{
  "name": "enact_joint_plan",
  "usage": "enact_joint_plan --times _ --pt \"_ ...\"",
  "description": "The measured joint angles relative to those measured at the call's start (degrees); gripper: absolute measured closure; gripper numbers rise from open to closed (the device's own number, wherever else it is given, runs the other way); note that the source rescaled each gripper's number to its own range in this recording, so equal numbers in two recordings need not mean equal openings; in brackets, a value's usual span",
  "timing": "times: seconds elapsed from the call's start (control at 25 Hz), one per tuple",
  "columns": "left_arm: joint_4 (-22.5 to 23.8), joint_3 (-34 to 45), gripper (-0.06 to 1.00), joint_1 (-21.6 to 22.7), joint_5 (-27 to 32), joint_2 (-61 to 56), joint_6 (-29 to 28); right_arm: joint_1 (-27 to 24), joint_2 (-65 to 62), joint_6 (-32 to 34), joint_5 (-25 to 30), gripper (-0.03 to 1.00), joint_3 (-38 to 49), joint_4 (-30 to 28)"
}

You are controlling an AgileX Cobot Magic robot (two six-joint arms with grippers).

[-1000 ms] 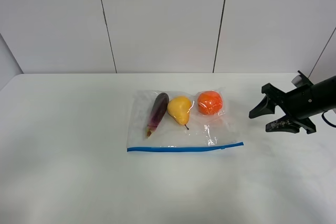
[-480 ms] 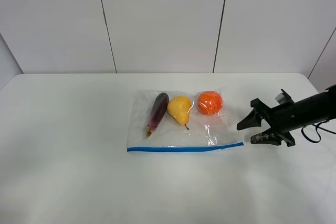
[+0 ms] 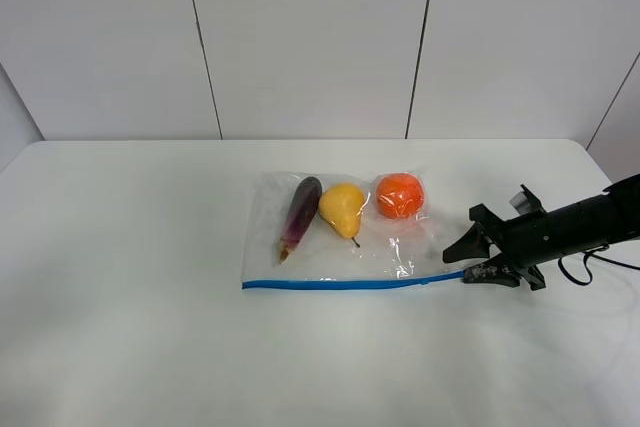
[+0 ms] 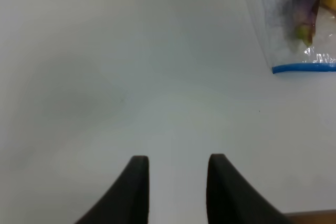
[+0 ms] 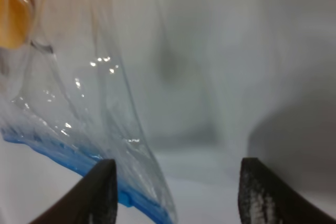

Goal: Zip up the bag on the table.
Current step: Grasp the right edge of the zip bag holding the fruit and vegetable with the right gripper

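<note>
The clear bag (image 3: 330, 252) lies flat on the white table (image 3: 130, 307), its blue zipper strip (image 3: 350, 283) along the near edge. An eggplant (image 3: 300, 215), a yellow pear (image 3: 342, 209) and an orange (image 3: 400, 195) show through it. My right gripper (image 3: 458, 266) is open, low at the strip's right end. In the right wrist view (image 5: 176, 163) the bag's corner and blue strip (image 5: 123, 198) lie next to one finger (image 5: 102, 192). My left gripper (image 4: 176, 158) is open and empty over bare table, away from the bag's left corner (image 4: 302, 67). It is out of the exterior high view.
A white panelled wall (image 3: 310, 37) stands behind the table. The right arm (image 3: 580, 227) reaches in low from the right edge. Bare tabletop surrounds the bag on all sides.
My right gripper has moved left and down, from beside the orange's height to the right end of the blue zipper strip. The bag has not moved.
</note>
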Motion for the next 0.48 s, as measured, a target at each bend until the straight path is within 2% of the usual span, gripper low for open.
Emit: enact_joint_plan --times 0.48 --pt "0.0 0.0 0.32 0.0 0.0 0.0 0.0 0.0 0.0 -1.3 3.5 0.31 0.2 2.6"
